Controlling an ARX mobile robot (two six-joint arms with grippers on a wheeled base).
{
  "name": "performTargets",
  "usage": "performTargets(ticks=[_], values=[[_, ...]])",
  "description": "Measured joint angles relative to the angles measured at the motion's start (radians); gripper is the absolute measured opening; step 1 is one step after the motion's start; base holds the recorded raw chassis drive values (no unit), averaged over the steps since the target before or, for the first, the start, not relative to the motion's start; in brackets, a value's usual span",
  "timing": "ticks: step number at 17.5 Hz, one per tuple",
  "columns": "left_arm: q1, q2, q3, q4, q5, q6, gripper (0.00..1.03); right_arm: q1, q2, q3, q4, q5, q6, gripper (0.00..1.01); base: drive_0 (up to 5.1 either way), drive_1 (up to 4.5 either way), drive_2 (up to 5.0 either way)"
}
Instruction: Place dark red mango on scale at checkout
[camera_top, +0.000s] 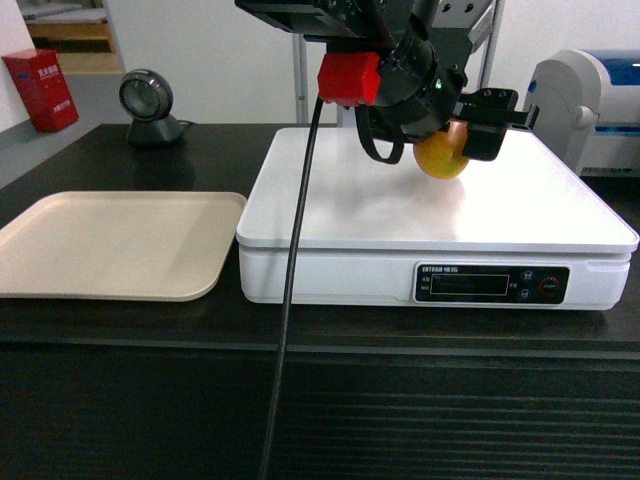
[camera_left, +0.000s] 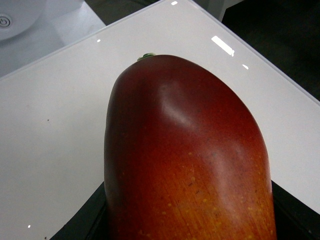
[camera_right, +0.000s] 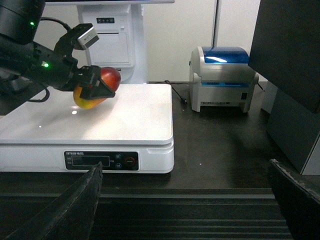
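Your left claw (camera_right: 95, 87) grips the mango (camera_right: 102, 85) above the scale (camera_top: 520, 215); release high and it rolls off.

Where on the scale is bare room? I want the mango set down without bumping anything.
The scale platform is bare left of, and in front of, the left gripper, down to the display panel. The beige tray beside it is bare too. The crowded spot is the platform's back right, where the gripper holds the dark red mango.
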Motion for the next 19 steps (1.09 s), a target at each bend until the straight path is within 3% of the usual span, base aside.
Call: performTargets(ticks=[5, 7, 11, 12, 14, 19], values=[[-0.020, 0.037, 0.049, -0.034, -0.075, -0.043, 0.64, 0.000, 0.000, 0.000, 0.000, 0.000, 0.000, 0.98, 0.0, 0.00, 0.0], [-0.023, 0.053, 0.060, -0.045, -0.120, -0.043, 0.64, 0.000, 0.000, 0.000, 0.000, 0.000, 0.000, 0.98, 0.0, 0.00, 0.0], [-0.024, 0.064, 0.062, -0.043, -0.147, -0.033, 0.64, 0.000, 0.000, 0.000, 0.000, 0.000, 0.000, 0.98, 0.0, 0.00, 0.0], [-0.024, 0.064, 0.057, -0.028, -0.147, -0.020, 0.82, 0.000, 0.000, 0.000, 0.000, 0.000, 0.000, 0.98, 0.0, 0.00, 0.0], [-0.024, 0.061, 0.038, -0.010, -0.137, -0.018, 1.00, 0.000, 0.000, 0.000, 0.000, 0.000, 0.000, 0.98, 0.0, 0.00, 0.0], [-0.035, -0.003, -0.062, 0.077, -0.132, -0.013, 0.98, 0.000, 0.000, 0.000, 0.000, 0.000, 0.000, 0.98, 0.0, 0.00, 0.0]])
